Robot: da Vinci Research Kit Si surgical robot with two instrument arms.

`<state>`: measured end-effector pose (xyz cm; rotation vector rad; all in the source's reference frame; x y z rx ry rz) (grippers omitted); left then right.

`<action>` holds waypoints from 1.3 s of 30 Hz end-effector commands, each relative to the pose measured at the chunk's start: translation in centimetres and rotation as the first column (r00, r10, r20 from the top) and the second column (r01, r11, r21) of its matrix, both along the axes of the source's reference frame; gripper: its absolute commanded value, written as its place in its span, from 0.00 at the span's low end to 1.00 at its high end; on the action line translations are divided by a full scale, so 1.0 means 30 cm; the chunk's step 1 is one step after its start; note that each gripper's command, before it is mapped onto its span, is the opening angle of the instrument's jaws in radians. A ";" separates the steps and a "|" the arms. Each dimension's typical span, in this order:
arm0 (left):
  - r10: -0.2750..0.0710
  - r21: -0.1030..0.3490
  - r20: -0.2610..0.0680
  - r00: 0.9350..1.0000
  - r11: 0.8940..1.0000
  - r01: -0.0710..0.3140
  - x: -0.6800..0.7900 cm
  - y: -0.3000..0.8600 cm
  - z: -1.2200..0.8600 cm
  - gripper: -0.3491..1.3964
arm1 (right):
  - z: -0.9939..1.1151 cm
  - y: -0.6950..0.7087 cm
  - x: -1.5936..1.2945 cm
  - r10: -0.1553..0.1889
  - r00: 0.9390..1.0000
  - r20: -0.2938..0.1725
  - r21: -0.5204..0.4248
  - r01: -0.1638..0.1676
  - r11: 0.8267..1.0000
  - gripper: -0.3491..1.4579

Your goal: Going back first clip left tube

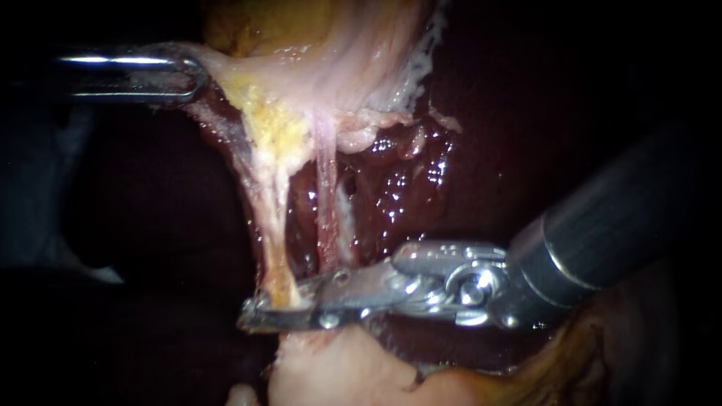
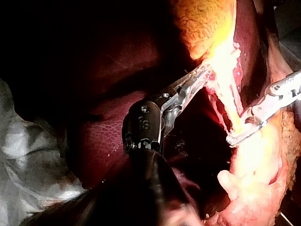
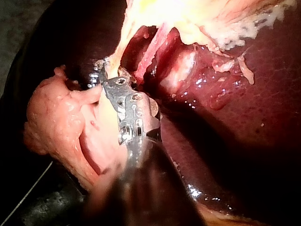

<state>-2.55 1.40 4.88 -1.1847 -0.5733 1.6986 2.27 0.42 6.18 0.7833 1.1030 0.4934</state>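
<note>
The left tube, pale and yellowish, runs down from the gallbladder to fatty tissue below. A thinner right tube lies beside it. My right instrument comes in from the right, and its jaws are shut on the lower end of the left tube; no clip shows. The left wrist view has those jaws across the same tube, and the right wrist view shows them at the tube's foot. My left instrument is shut on the gallbladder's edge and holds it stretched to the left; its jaws show too.
Dark red liver lies behind both tubes. A pale fatty lump sits just under my right instrument's jaws, also seen as the lump. White gauze lies beside my left shaft.
</note>
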 end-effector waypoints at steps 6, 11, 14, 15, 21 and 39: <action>-0.001 0.000 -0.001 1.000 1.000 0.001 0.0000 -0.0001 -0.0001 0.00 | 0.0002 -0.0002 0.0000 -0.010 0.999 -0.036 -0.020 0.009 1.000 0.24; -0.001 0.000 -0.001 1.000 1.000 0.001 0.0000 -0.0001 -0.0001 0.00 | 0.0005 0.0002 0.0001 0.012 0.998 -0.063 -0.019 -0.014 1.000 0.43; 0.000 0.000 0.000 1.000 1.000 0.000 0.0001 -0.0001 -0.0001 0.00 | 0.0014 0.0010 -0.0004 0.026 0.998 -0.059 -0.067 -0.030 0.997 0.45; 0.000 0.000 0.000 1.000 1.000 0.000 0.0002 -0.0001 -0.0001 0.00 | 0.0018 0.0014 -0.0007 0.026 0.998 -0.061 -0.086 -0.031 0.996 0.45; 0.000 0.000 0.000 1.000 1.000 0.000 0.0003 -0.0002 -0.0002 0.00 | 0.0041 0.0047 -0.0063 0.045 0.997 -0.057 -0.221 -0.056 0.974 0.47; 0.001 0.000 0.000 1.000 1.000 -0.001 0.0008 -0.0003 -0.0002 0.00 | -0.0113 0.0201 -0.0550 -0.013 0.996 -0.083 -0.465 -0.027 0.885 0.47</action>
